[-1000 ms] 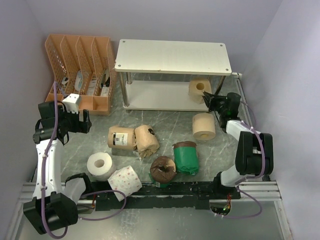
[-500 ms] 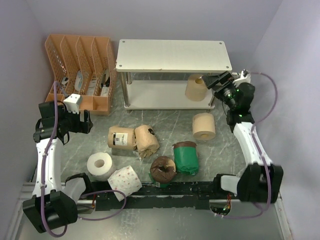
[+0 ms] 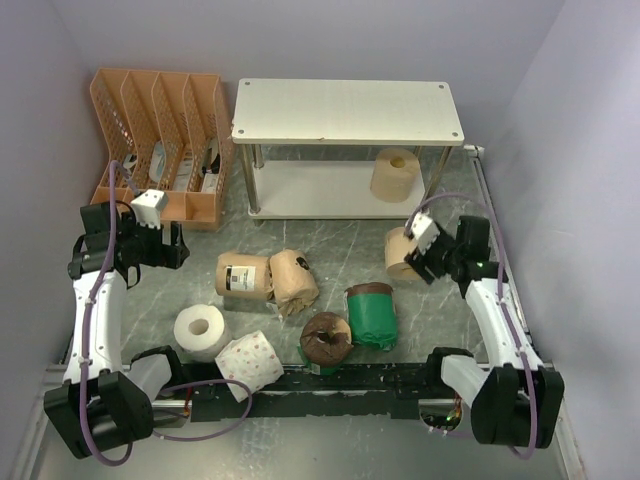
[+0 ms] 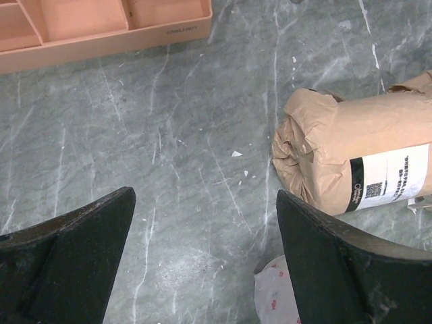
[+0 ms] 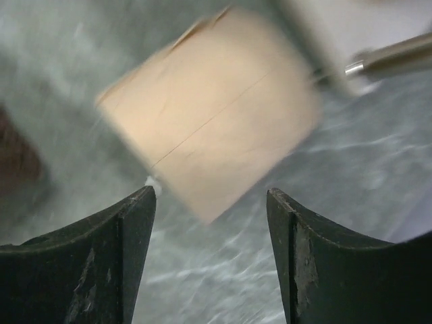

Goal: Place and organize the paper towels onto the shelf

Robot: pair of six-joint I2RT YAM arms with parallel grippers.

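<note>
The right arm's jaws stand spread and empty. A bare tan roll (image 5: pixel 209 128) rests on the grey marbled surface (image 3: pixel 340 235) just ahead of the gap between their tips, apparently untouched, though the wrist view is blurred. A second bare tan roll (image 3: pixel 395 175) sits well beyond them on the lower board of the shelf (image 3: pixel 350 110). The left arm's jaws are also spread wide and empty, with a tan-paper-wrapped roll (image 4: pixel 351 162) ahead, off the tip on the right of the wrist view. The nearer bare roll looks light, soft and easily dented, so it probably wants a gentle squeeze across the middle of its curved side.
</note>
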